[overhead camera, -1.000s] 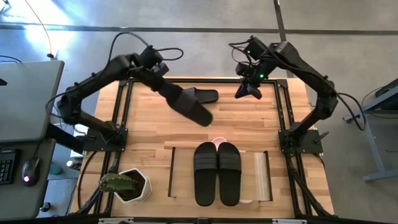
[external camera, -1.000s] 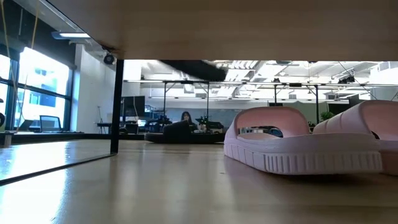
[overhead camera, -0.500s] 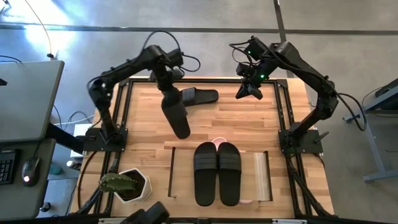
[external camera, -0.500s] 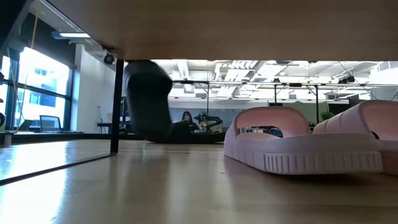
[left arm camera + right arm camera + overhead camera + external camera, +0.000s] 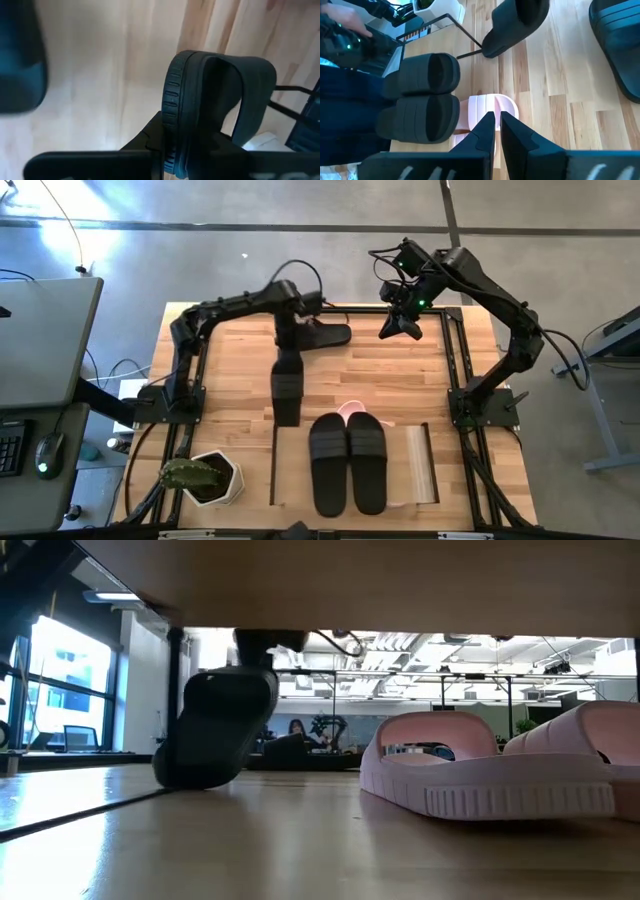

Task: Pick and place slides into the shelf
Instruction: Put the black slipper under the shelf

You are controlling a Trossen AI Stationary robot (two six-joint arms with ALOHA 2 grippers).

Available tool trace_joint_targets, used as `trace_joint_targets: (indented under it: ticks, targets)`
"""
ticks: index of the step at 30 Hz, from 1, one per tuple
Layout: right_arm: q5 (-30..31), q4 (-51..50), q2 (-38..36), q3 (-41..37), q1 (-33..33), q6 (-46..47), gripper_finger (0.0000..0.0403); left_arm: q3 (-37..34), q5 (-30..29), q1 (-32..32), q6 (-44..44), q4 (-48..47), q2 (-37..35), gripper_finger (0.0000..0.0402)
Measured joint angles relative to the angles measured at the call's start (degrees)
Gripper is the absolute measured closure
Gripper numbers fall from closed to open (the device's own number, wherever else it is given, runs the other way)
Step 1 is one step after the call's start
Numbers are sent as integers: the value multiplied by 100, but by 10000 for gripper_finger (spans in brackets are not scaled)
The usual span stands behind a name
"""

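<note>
High view, left gripper (image 5: 288,352) clamped on black slide (image 5: 286,388) beside shelf (image 5: 422,464), right gripper (image 5: 399,330) closed, raised.

The left arm reaches from the frame's left edge toward upper centre, its gripper (image 5: 285,345) apparently clamped on a black slide (image 5: 287,388). The right gripper (image 5: 399,326) hangs upper right, fingers closed, empty.

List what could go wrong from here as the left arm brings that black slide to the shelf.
The left gripper pinches the black slide by one end only; hanging toe-down at the shelf edge, it may swing or slip. It could also catch the shelf's side board, or nudge the black pair on top.
</note>
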Motion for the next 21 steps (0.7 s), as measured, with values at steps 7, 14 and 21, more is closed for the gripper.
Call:
trace_joint_targets:
  ticks: [7,14,21]
  targets:
    - [-2,2,2,0,0,14,382,-4,98,-266,-70,461,134,373]
    - [-4,0,2,0,0,124,382,-7,321,-252,-85,403,136,373]
    - [-22,-247,2,0,-148,108,382,-222,736,-450,-86,571,188,373]
